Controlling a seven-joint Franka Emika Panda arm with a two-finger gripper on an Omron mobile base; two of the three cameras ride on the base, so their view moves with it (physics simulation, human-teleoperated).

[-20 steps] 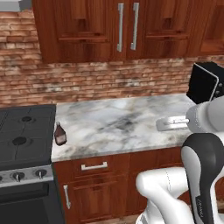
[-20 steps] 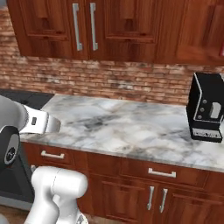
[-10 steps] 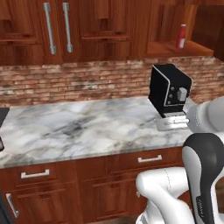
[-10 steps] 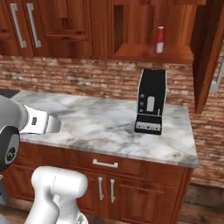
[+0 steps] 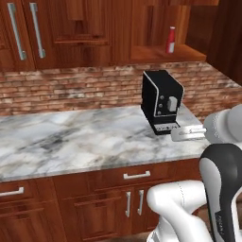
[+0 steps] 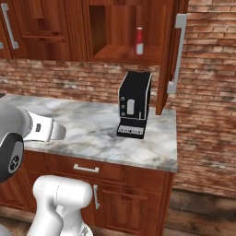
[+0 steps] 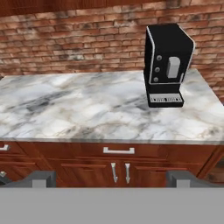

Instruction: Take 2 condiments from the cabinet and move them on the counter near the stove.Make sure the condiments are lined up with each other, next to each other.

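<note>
Where the reddish-brown wall cabinet point(image 5: 160, 28) opens into a niche with its door open, one slim red bottle point(image 5: 170, 40) with a white cap stands upright on the shelf, near its right end in the left base view; the same bottle point(image 6: 139, 41) is seen in the right base view, above the coffee machine. Count of condiments visible: one.

Counter point(image 5: 85, 142): one white-grey marble slab with brownish veins, long and flat, backed by a brick wall point(image 5: 71, 90). On it: one black boxy coffee machine point(image 5: 162, 101), upright, toward the right end, directly below the niche.

Cabinet doors: two long silver bar handles point(image 5: 19, 30) at upper left in the left base view; one open door with one bar handle point(image 6: 177, 53) to the right of the niche in the right base view.

Below the counter: one drawer handle point(image 7: 119, 150) and two short vertical door handles point(image 7: 120, 172) in the hand view.

Gripper point(image 7: 111, 180): two dark finger tips rise at the bottom corners of the hand view, set wide apart, nothing between them, facing the counter front.
</note>
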